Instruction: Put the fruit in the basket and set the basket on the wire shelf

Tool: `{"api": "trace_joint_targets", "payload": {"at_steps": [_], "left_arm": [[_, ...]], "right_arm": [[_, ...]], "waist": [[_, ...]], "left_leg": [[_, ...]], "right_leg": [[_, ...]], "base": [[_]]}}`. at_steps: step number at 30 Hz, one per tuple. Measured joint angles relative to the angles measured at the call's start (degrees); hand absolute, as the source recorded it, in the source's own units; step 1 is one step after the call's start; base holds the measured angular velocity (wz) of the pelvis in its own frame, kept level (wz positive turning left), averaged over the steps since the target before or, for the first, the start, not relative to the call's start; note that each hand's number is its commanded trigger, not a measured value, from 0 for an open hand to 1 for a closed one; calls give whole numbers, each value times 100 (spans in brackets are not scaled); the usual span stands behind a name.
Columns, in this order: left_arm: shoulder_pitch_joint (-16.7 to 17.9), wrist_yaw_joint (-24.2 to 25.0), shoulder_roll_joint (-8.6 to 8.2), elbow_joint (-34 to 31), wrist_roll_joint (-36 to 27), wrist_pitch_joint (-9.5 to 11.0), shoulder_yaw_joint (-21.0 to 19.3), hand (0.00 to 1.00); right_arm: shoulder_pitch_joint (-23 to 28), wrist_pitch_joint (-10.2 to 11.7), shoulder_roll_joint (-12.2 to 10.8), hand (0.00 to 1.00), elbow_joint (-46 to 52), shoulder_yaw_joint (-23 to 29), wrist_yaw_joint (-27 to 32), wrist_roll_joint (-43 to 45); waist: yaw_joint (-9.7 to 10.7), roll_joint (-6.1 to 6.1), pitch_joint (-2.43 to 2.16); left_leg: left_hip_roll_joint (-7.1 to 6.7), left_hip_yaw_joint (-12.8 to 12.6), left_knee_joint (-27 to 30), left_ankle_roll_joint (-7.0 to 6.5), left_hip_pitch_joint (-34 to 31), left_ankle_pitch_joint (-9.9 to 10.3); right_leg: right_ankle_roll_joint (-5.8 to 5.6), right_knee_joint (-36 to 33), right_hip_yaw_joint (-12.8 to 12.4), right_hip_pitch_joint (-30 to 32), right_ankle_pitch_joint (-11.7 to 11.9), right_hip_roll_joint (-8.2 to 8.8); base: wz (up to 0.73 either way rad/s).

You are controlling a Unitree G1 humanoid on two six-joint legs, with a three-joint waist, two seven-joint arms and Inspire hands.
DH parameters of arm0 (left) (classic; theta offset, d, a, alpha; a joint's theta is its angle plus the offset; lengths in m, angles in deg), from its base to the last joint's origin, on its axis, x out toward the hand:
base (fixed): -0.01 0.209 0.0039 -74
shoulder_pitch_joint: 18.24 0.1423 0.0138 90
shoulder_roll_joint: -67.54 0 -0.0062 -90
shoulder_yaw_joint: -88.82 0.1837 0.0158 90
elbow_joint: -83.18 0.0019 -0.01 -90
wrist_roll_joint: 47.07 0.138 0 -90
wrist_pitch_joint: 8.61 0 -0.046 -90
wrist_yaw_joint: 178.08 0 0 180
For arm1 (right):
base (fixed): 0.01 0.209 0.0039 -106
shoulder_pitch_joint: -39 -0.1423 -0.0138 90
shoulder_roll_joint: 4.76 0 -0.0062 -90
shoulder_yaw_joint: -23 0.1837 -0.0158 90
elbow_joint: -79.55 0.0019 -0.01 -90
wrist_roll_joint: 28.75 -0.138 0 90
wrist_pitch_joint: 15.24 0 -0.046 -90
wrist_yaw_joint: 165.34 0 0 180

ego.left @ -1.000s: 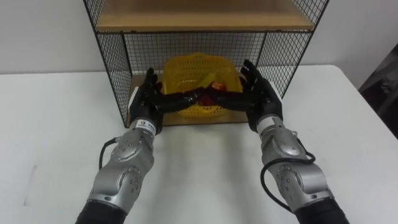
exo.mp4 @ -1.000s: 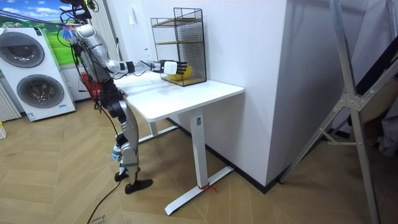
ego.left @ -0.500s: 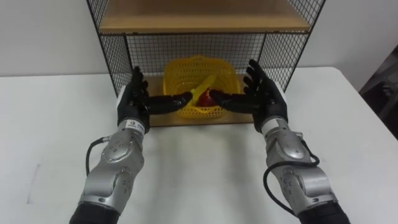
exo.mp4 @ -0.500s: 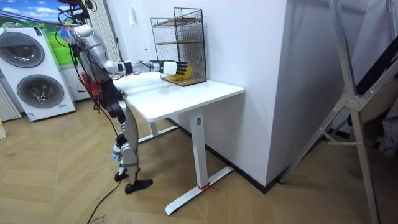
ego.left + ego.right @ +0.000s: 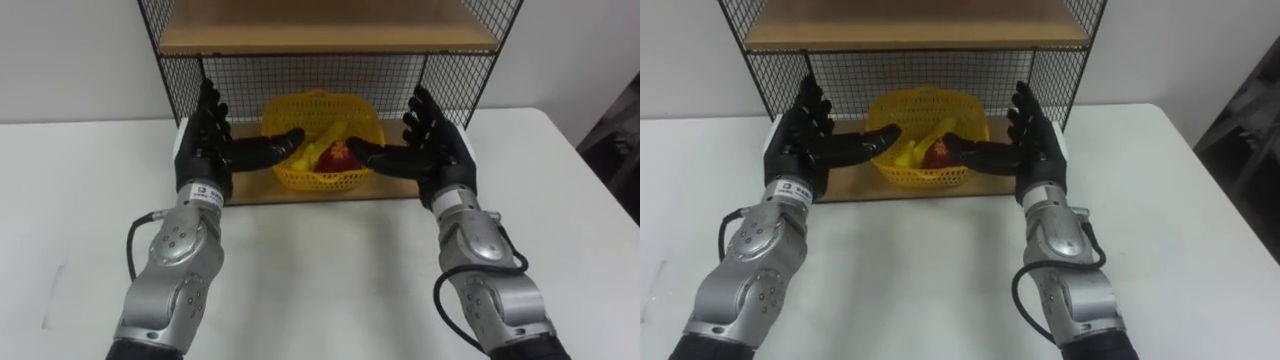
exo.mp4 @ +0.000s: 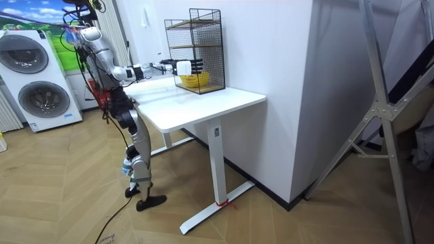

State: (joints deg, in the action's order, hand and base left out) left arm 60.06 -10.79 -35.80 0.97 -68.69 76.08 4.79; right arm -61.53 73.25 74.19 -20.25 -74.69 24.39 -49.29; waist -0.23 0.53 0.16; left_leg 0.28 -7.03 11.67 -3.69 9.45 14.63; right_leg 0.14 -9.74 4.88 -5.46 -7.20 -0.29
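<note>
- Yellow openwork plastic basket [image 5: 300, 178] sits on the lower wooden board [image 5: 250, 188] of the black wire shelf [image 5: 300, 75], at the far side of the white worktop [image 5: 320, 270]. A yellow banana [image 5: 327, 134] and a round red fruit [image 5: 337, 157] lie inside it.
- At the near left of the shelf opening, the left robot hand [image 5: 203, 150] is held up with fingers straight and spread and its thumb reaching right toward the basket. It clasps nothing.
- At the near right, the right robot hand [image 5: 440, 152] mirrors it, fingers apart and thumb pointing left, also holding nothing. I cannot tell whether either thumb touches the basket's near wall.
- With the fruit inside and the basket resting on the shelf, the task looks finished or very nearly so.
- The basket is probably light, and its thin lattice walls would likely give under a squeeze from the sides.
- The thicker top rim is the stiffest part, so the left and right edges of the rim are the best places to hold it, one palm on each side.
- Both pieces of fruit lie loose. The red fruit could roll and the banana bruises easily, so the basket should stay level.
- Though the upper wooden board [image 5: 330, 35] leaves ample headroom, any correction is better made by sliding than by lifting.
</note>
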Motion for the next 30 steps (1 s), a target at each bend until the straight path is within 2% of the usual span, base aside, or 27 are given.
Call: {"api": "trace_joint_targets", "payload": {"at_steps": [2, 7, 9, 11, 14, 18, 22, 25, 30], "left_arm": [[4, 0, -5, -14, 61, 76, 14, 0], [26, 23, -3, -311, 371, 102, 102, 0], [185, 126, 3, -547, 378, 159, 98, 0], [465, 264, 7, -777, 385, 286, 98, 0], [767, 393, 32, -900, 386, 323, 100, 0], [974, 589, 35, -1037, 394, 325, 96, 0], [1358, 881, 112, -1372, 502, 487, 101, 0], [1603, 985, 169, -1509, 502, 578, 103, 0], [1900, 1120, 251, -1672, 497, 678, 124, 0]], "right_arm": [[46, 62, -5, 0, 7, -2, 0, 174], [137, 63, -16, 0, 275, -7, -116, 720], [282, 102, -21, 0, 522, -7, -147, 787], [529, 310, -9, 0, 659, 6, -286, 845], [710, 327, -9, 0, 659, 7, -389, 835], [753, 333, -8, 0, 669, 66, -506, 827], [1021, 371, 15, 0, 1115, 172, -701, 835], [1281, 560, 14, 0, 1297, 173, -817, 831], [1406, 566, 15, 0, 1302, 170, -1038, 836]], "waist": [[-1, 2, 1], [-2, 1, 1], [-1, 1, 1], [25, 2, 1], [13, 0, 2], [15, -5, 1], [22, -43, -19], [30, -62, -29], [122, -61, -35]], "left_leg": [[0, 5, 0, 0, 9, 0], [-1, 24, -12, 0, 0, 0], [0, 47, -22, 0, 2, 0], [-1, 91, -21, 0, 13, 0], [-4, 98, -19, 0, 3, 0], [-8, 109, -20, 0, -32, 1], [-3, 114, -49, 0, -25, 1], [-1, 112, -68, 1, -30, 1], [-5, 116, -104, 0, -86, 1]], "right_leg": [[0, -2, 18, -14, 0, 2], [1, -8, 56, -16, 1, 1], [1, -1, 93, -39, 1, 2], [1, 8, 143, -63, 1, 5], [1, 7, 144, -40, 0, -3], [1, -3, 154, -30, 0, -23], [1, 2, 147, -27, 0, -36], [1, 3, 148, -13, 0, -40], [1, -3, 150, 42, 0, -37]], "base": [[2], [1], [7], [9], [1], [0], [0], [0], [0]]}}
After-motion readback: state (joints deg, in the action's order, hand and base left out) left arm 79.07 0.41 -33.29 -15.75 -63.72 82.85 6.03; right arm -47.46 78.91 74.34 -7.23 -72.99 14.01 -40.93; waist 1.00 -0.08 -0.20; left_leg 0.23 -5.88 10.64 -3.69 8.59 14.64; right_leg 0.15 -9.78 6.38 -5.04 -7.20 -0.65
